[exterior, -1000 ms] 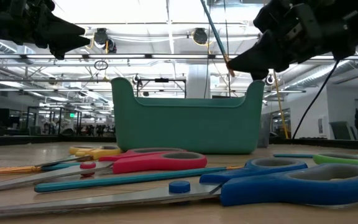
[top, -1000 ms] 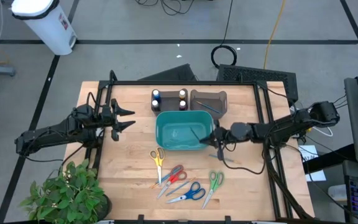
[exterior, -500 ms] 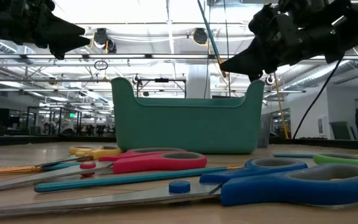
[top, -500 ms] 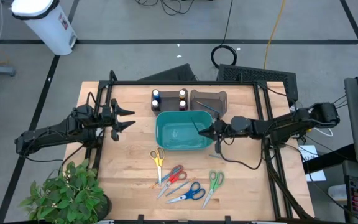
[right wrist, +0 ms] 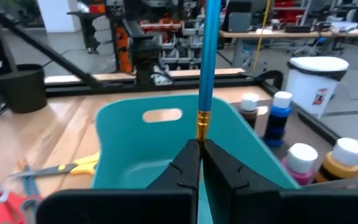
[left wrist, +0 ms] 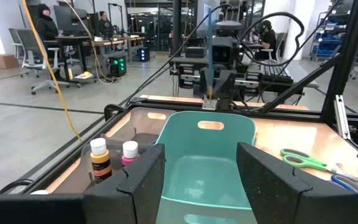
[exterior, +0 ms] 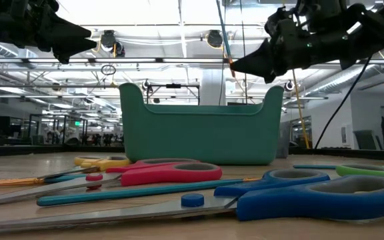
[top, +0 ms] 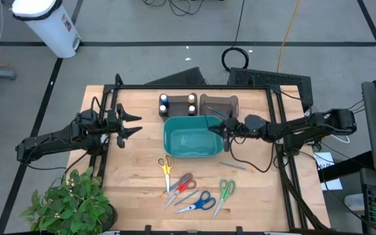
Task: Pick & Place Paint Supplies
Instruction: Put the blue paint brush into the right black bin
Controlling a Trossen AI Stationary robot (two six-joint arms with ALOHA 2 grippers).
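Observation:
My right gripper (top: 222, 129) hangs level over the right rim of the teal bin (top: 189, 137), shut on a thin blue paintbrush (right wrist: 207, 56) that stands nearly upright above it (exterior: 223, 33). Behind the bin stand small paint bottles (top: 164, 102) (top: 191, 102) on their bases, also showing in the right wrist view (right wrist: 278, 118). Another thin brush (top: 232, 165) lies flat on the table right of the bin. My left gripper (top: 136, 124) waits open, left of the bin, pointing at it with nothing between its fingers. My right gripper pinches the paintbrush's lower end, at the gold ferrule (right wrist: 202, 132), between its two fingertips (right wrist: 188, 158). The fingers come level from the table's right and lie across the brush. The blue handle rises above the fingers, lifted clear over the bin.
Yellow (top: 166, 166), red (top: 183, 183), blue (top: 198, 203) and green (top: 224, 192) scissors lie on the near half of the table. A dark tray (top: 219, 104) sits behind the bin. A potted plant (top: 70, 205) stands at the near left corner. Black rails (top: 194, 87) frame the table.
My right gripper has swung toward the table's far edge, from beside the bin's near right corner to over its right rim. It carries the brush along, still standing upright and clear of the bin. The gripper stays shut.

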